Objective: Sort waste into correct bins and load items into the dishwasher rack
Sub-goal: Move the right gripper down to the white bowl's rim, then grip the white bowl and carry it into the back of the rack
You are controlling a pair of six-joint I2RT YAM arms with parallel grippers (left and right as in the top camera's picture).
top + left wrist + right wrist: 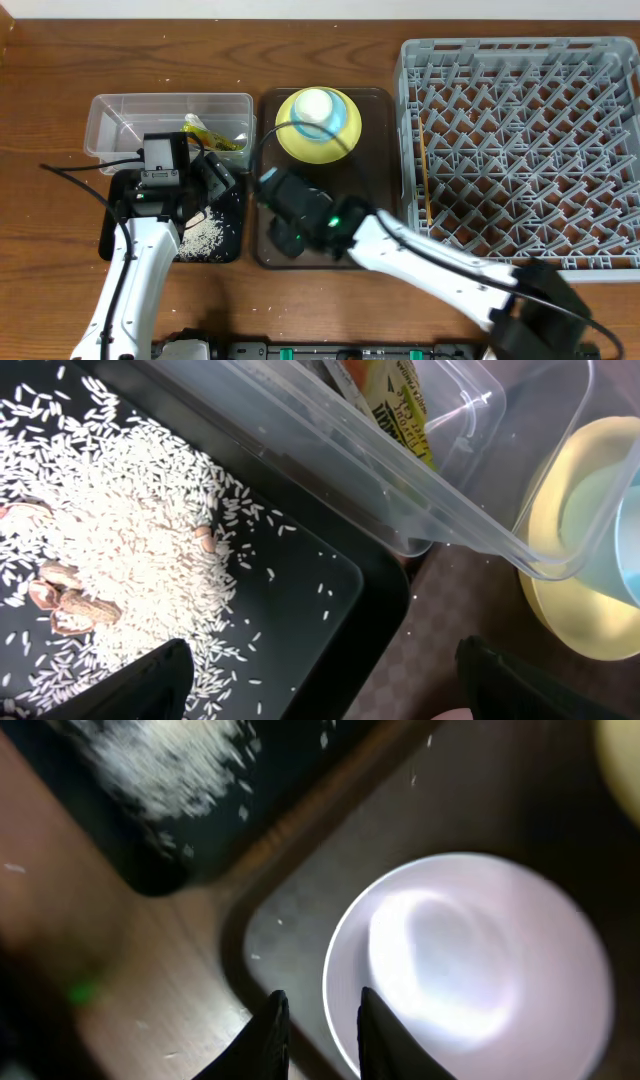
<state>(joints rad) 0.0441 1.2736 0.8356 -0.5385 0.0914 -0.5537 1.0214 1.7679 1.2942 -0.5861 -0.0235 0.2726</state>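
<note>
Presently we list: left gripper (pixel 325 698), fingers wide and empty, rice grains (pixel 130 530) on the black tray (pixel 335 575) beyond one fingertip; right gripper (pixel 325 1032), fingers narrow, hovering above the white bowl (pixel 470 970), not yet clamping it.

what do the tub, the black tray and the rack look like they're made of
Tub: clear plastic, smooth; the wrapper shows through its wall.
Black tray: probably plastic, glossy; bare patches beside the rice reflect light.
Rack: grey moulded plastic by the look, matte, one even lattice.
</note>
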